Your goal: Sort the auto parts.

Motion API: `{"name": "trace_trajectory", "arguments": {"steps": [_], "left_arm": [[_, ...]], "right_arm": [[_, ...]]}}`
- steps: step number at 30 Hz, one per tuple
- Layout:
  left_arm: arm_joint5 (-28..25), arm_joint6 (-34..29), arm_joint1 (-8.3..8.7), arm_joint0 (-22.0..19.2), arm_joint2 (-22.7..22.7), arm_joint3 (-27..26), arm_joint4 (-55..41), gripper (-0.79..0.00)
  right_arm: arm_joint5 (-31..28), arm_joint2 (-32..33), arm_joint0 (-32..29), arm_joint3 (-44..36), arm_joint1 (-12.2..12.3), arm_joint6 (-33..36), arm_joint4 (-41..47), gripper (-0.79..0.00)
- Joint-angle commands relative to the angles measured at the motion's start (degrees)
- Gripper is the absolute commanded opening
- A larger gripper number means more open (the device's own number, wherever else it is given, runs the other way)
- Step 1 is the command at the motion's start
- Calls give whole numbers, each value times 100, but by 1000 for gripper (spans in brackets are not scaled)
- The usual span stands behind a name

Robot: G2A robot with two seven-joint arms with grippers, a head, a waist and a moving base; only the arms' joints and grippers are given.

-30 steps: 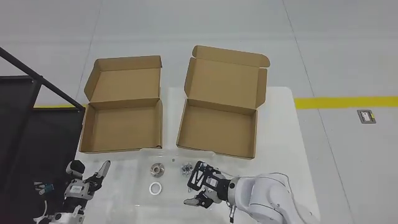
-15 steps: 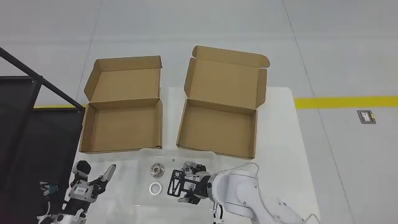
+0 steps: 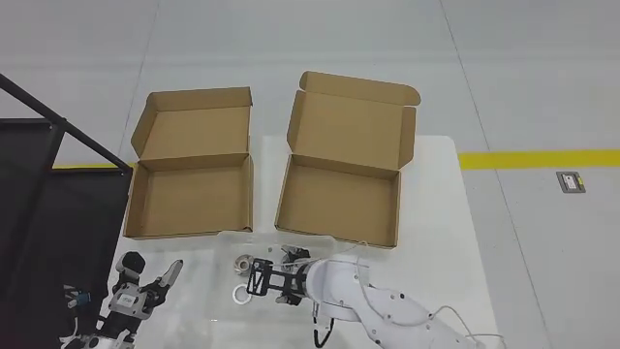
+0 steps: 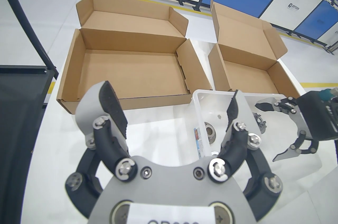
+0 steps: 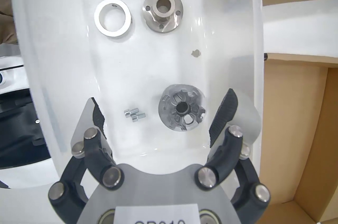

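My right gripper (image 5: 163, 103) has its jaws spread wide with nothing in them, and it is low over the tray (image 5: 253, 24). The gear (image 5: 181, 111) lies flat on the tray floor between the two pads, closer to one pad than the other. It looks clear of both, though I can't judge the height from this angle. Two screws (image 5: 134, 114) lie against each other just beside the gear, also between the jaws. Farther along the tray, the ring (image 5: 112, 17) and the flange (image 5: 163, 10) sit side by side, near each other but apart, well away from the pads.

My left gripper (image 4: 171, 90) is open too and holds nothing. It hangs over the table (image 3: 441, 213) just outside the tray's end.

Beyond the tray, the left box (image 3: 189, 199) and the right box (image 3: 337, 204) stand side by side with their lids folded back.
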Motion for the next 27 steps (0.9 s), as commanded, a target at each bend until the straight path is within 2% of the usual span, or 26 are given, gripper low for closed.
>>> {"name": "trace_trajectory", "arguments": {"steps": [1, 8, 9, 10, 11, 13, 15, 21, 24, 27], "left_arm": [[0, 0, 0, 0, 0, 0, 0, 0], [0, 0, 0, 0, 0, 0, 0, 0], [0, 0, 0, 0, 0, 0, 0, 0], [0, 0, 0, 0, 0, 0, 0, 0], [0, 0, 0, 0, 0, 0, 0, 0], [0, 0, 0, 0, 0, 0, 0, 0], [0, 0, 0, 0, 0, 0, 0, 0], [0, 0, 0, 0, 0, 0, 0, 0], [0, 0, 0, 0, 0, 0, 0, 0], [0, 0, 0, 0, 0, 0, 0, 0]], "right_arm": [[10, -27, 41, 129, -47, -12, -12, 0], [112, -90, 212, 584, -228, 134, 44, 0], [106, -99, 233, 635, -255, 116, 62, -175], [132, -91, 252, 705, -276, 104, 72, -409], [149, -90, 264, 760, -296, 102, 80, -459], [186, -73, 285, 851, -330, 97, 87, -646], [194, -57, 290, 897, -353, 71, 72, -785], [249, 109, 136, 717, -321, -149, -115, -785], [197, 296, -91, 221, -206, -342, -380, -785], [89, 609, -465, -644, -21, -464, -731, -785]]}}
